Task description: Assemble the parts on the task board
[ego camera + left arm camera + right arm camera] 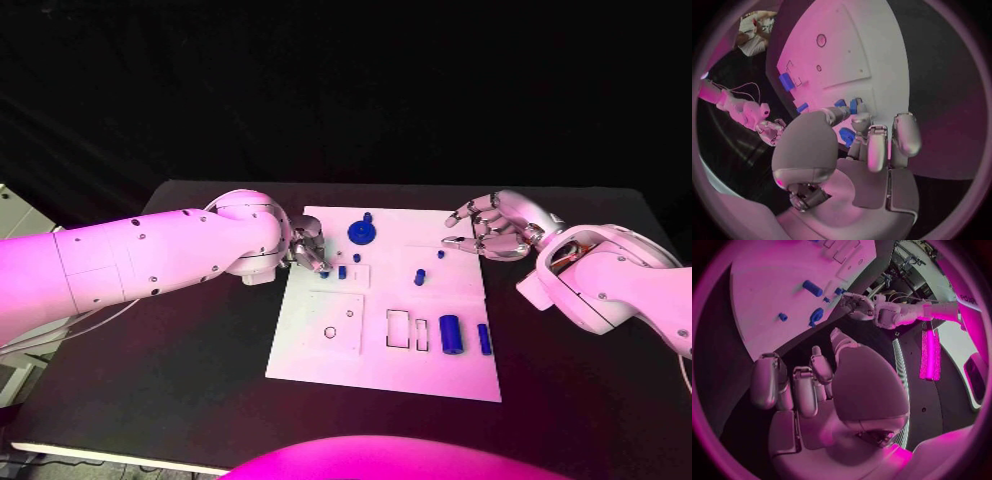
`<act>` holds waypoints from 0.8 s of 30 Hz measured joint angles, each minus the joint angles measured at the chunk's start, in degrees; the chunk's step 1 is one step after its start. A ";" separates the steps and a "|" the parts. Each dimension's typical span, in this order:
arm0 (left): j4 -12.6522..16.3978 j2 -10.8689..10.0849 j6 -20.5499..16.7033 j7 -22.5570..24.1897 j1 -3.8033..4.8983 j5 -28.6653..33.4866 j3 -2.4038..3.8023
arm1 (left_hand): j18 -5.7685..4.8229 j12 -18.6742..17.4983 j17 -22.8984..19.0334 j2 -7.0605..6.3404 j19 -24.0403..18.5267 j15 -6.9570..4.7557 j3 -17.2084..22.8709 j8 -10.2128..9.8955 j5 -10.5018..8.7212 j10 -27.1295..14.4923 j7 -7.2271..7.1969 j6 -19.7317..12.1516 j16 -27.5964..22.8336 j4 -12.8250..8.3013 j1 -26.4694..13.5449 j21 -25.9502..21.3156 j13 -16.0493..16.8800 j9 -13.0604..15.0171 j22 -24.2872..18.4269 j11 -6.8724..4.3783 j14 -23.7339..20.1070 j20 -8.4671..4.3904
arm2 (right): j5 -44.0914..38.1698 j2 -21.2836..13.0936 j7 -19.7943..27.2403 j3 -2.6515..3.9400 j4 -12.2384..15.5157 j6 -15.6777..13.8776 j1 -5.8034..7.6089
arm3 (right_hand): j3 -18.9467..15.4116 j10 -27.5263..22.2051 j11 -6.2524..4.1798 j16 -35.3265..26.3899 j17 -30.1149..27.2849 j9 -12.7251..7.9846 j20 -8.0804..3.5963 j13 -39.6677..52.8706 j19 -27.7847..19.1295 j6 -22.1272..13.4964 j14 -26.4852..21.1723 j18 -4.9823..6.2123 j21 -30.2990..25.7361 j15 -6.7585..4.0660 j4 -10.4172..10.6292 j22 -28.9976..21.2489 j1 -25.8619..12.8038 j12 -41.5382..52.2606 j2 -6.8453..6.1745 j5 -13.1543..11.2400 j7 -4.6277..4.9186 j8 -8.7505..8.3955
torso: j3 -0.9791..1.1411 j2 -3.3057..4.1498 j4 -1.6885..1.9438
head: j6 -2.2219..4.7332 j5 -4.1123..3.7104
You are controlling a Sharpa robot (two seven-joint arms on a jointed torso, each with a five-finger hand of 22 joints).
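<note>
The white task board (387, 370) lies in the middle of the black surface (577, 400), its long side running away from the robot. The left hand (306, 246) sits over the board's left edge near the far end, fingers pointing down at a cluster of small blue parts (342, 271); in the left wrist view its fingers (869, 145) are curled down close to short blue pegs (847, 136), but whether anything is pinched between them cannot be told from these pictures. The right hand (488, 228) hovers at the board's far right corner, just off its edge, with its fingers loosely spread and nothing in them; the right wrist view shows its fingers (804, 385) apart above the dark surface beside the board. On the board, a round blue disc-shaped part (362, 232) rests near the far edge, between the two hands. A small blue peg (420, 277) stands near the middle of the board, with another tiny blue piece (440, 251) beyond it toward the right hand. Closer to the robot, a larger blue cylinder (451, 334) lies on its side, and a slimmer blue bar (485, 339) lies just beside it toward the right edge, both parallel to the board's long side. Rectangular outlines (397, 329) and a small round hole (330, 332) mark the board to the left of the cylinder.
</note>
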 measured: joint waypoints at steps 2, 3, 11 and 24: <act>0.00 0.03 0.04 -0.06 -0.03 -0.04 -0.06 | 0.00 0.00 0.00 -0.07 0.00 0.00 0.08 -0.03 0.00 0.00 -0.02 0.02 0.00 -0.08 -0.07 0.00 0.00 0.01 0.00 0.00 0.00 0.00 | 0.00 0.00 0.00 0.00 0.00 0.00 0.00 | 0.00 0.00 0.00 0.00 0.00 0.00 0.00 0.00 0.00 0.00 0.00 0.00 0.00 0.00 0.00 0.00 0.00 0.00 0.00 0.00 0.00 0.00 | 0.00 0.00 0.01 | -0.04 0.01; -0.01 0.05 0.05 -0.08 -0.04 -0.06 -0.08 | 0.00 0.00 0.00 -0.07 0.00 0.00 0.08 0.01 -0.01 0.00 -0.03 0.03 0.00 -0.08 -0.07 0.00 -0.01 0.01 0.00 0.00 0.00 0.00 | 0.00 0.00 0.00 0.00 0.00 0.00 0.00 | 0.00 0.00 0.00 0.00 0.00 0.00 0.00 0.00 0.00 0.00 0.00 0.00 0.00 0.00 0.00 0.00 0.00 0.00 0.00 0.00 0.00 0.00 | 0.00 0.00 0.01 | -0.07 0.01; -0.28 0.09 0.07 -0.31 -0.12 -0.50 -0.15 | 0.00 0.00 0.00 -0.20 0.00 0.00 0.07 0.18 -0.02 0.00 -0.11 0.12 0.00 -0.08 -0.20 0.00 -0.05 0.01 -0.01 0.00 0.00 0.00 | 0.00 0.00 -0.01 0.00 -0.02 0.01 -0.02 | 0.00 0.00 0.00 0.00 -0.01 0.00 0.00 0.00 0.00 0.00 0.00 0.00 0.00 0.00 0.00 0.00 0.00 0.00 0.00 0.00 0.00 0.00 | -0.02 0.00 -0.01 | -0.12 0.07; -0.90 0.42 -0.01 -0.61 -0.14 -1.22 -0.16 | 0.00 -0.01 -0.01 -0.18 -0.01 0.00 0.23 0.18 -0.04 -0.01 -0.12 0.12 0.00 0.07 -0.18 0.00 -0.05 0.55 0.07 0.01 0.00 0.00 | 0.00 0.00 -0.02 0.00 -0.04 0.02 -0.06 | 0.16 0.00 0.00 0.00 -0.02 0.00 0.00 -0.05 0.00 0.00 0.00 0.00 0.01 0.00 -0.16 0.04 0.00 0.00 0.00 0.00 0.00 0.00 | -0.02 -0.01 -0.03 | 0.05 -0.01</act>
